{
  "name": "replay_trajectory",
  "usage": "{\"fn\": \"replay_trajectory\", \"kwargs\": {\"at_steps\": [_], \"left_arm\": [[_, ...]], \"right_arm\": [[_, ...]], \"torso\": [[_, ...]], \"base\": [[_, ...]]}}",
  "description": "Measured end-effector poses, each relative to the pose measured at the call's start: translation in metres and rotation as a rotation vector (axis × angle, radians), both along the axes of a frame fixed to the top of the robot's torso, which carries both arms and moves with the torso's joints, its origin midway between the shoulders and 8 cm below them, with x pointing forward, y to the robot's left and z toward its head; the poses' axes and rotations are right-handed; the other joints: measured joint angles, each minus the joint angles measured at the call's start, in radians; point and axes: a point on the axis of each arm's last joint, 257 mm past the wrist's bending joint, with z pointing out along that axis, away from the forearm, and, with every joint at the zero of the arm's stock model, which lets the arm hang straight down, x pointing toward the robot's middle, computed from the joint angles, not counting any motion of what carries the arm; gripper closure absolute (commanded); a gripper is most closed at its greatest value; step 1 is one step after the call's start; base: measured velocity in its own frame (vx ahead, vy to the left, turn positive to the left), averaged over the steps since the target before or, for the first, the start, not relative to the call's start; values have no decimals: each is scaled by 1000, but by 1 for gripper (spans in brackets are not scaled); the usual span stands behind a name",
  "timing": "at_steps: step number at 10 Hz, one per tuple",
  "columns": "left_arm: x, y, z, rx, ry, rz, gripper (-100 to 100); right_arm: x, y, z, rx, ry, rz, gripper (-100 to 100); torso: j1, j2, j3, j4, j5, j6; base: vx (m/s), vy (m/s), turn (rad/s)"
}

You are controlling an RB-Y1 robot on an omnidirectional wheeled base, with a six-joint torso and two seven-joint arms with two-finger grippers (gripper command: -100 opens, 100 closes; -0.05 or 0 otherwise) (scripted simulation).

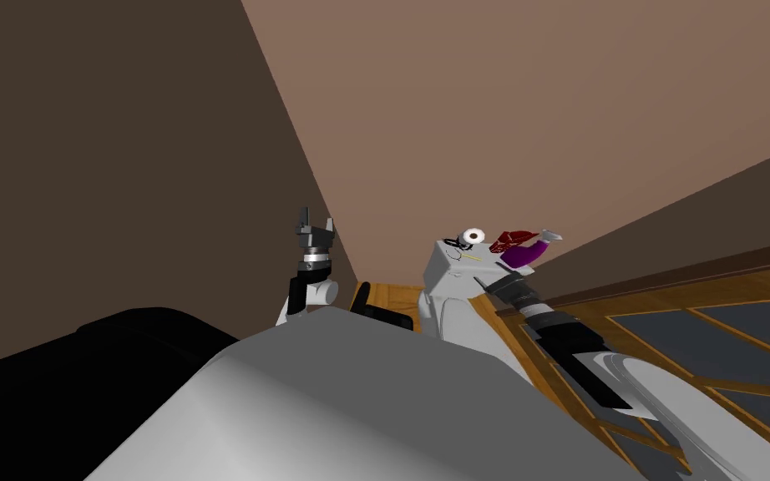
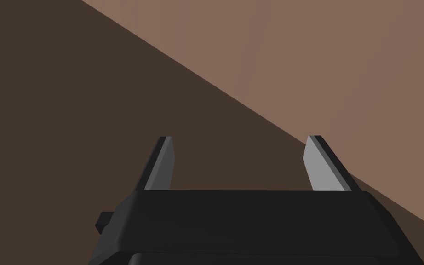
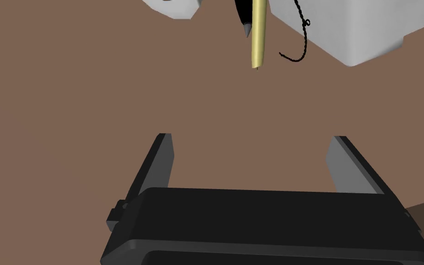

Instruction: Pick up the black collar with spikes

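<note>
On the left, the left gripper (image 1: 315, 225) stands raised before the seam where the dark brown wall meets the lighter one. Its fingers are spread wide with nothing between them, and there is free space all around. To its right a white box (image 1: 446, 288) stands close to the wall. The black collar (image 3: 242, 13), one grey spike showing, lies at the box's top edge just beside a yellow stick (image 3: 258, 37), and a thin black cord (image 3: 306, 22) dangles off the corner. The right gripper (image 3: 252, 138) points past that edge toward the lighter wall, fingers apart and empty, clear of the collar.
</note>
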Motion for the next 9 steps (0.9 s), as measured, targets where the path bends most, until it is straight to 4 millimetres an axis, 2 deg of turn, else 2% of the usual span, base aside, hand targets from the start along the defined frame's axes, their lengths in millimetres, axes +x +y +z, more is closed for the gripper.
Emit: {"fn": "replay_trajectory", "kwargs": {"at_steps": [3, 7, 9], "left_arm": [[0, 0, 0, 0, 0, 0, 0], [0, 0, 0, 0, 0, 0, 0], [0, 0, 0, 0, 0, 0, 0]], "right_arm": [[-1, 18, -8, -77, -9, 44, -100], [-5, 44, -25, -163, -8, 109, -100], [-9, 59, -37, -207, -4, 149, -100]], "torso": [[-6, -12, -7, -3, -1, 0], [-10, -16, -10, -4, -2, 0], [-9, -19, -11, -4, -2, -1]], "base": [[95, -80, 118], [157, -132, 108], [207, -143, 154]]}}
